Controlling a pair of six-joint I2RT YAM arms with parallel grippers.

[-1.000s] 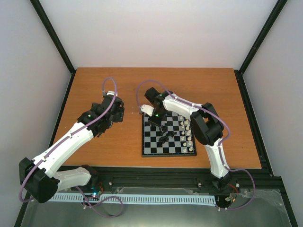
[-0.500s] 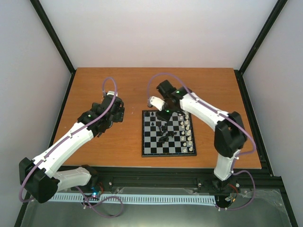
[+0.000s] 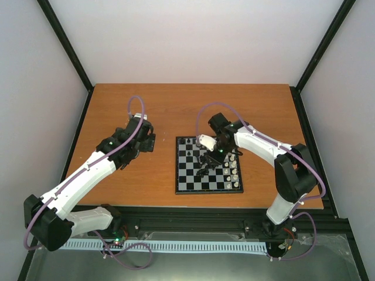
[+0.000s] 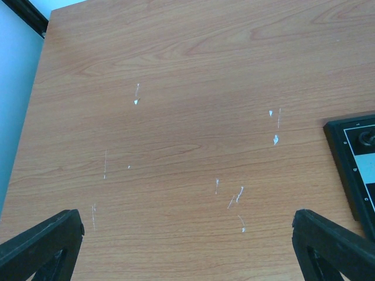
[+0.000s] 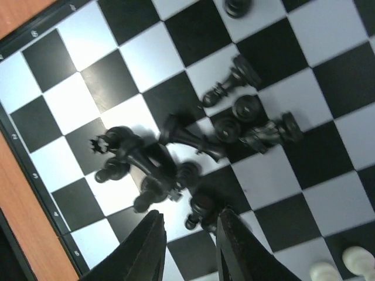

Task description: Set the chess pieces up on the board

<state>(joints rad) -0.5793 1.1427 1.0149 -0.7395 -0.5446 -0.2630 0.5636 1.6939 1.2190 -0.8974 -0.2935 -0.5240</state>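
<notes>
The orange-brown wooden worktop (image 3: 135, 105) bore scattered small white scratches (image 4: 136, 101). Pale walls (image 3: 199, 41) enclosed it on three sides, with black frame posts (image 3: 66, 44) rising at the far corners. A black rail (image 3: 199, 219) ran along its near edge, with a white slotted strip (image 3: 193, 246) just beyond it.

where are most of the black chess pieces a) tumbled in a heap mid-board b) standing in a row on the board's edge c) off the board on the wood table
a: the small black chessmen lie tangled together on middle squares of the black and light grey checkered chessboard.
</notes>
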